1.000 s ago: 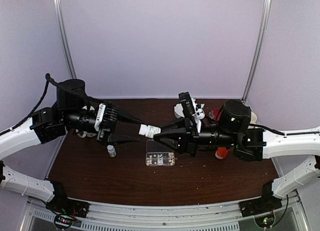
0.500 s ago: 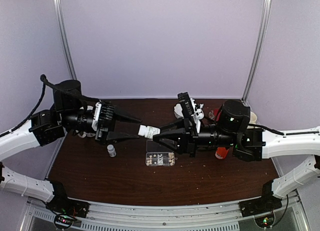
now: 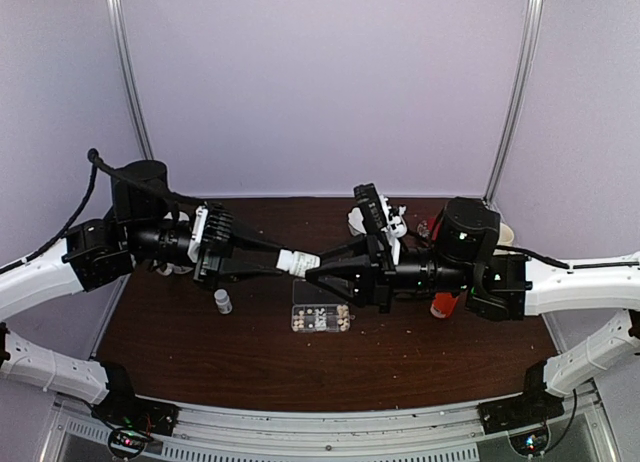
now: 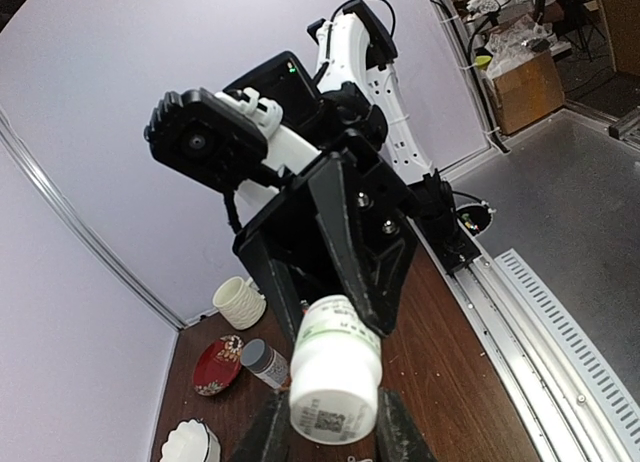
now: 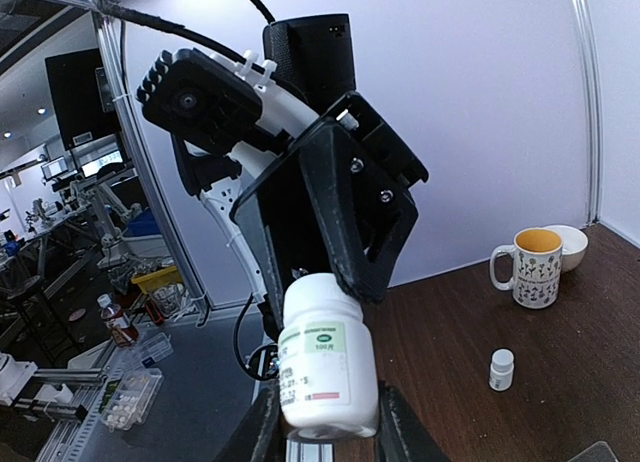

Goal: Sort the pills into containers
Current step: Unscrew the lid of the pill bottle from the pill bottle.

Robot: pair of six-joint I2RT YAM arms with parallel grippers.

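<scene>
a clear pill box (image 3: 297, 325) with a grid of little compartments lies flat on the dark brown tabletop (image 3: 200, 352), near the middle and between the two arms. pale pills (image 3: 318, 315) sit in several of its compartments; from above they are too small to count.

just above and behind the box, a white bottle (image 3: 298, 263) with a printed label hangs in the air, lying nearly sideways. both arms meet at it. the right pincer (image 3: 312, 271) is clamped on the bottle's body, one finger (image 5: 395, 427) pressed to each side in its own wrist view. the left pincer (image 3: 280, 259) comes in from the opposite side, and its fingers (image 4: 268, 434) lie against both sides of the bottle's other end, gripping it as well.

to the left of the box, a small white bottle (image 3: 223, 301) stands upright on the tabletop, well apart from both pincers.

farther out, at the back left of the tabletop, a patterned mug (image 5: 535, 267) stands just in front of a pale bowl (image 5: 572, 244). the left wrist view also shows a red dish (image 4: 217, 364) near a different, pale cup on the right side.
</scene>
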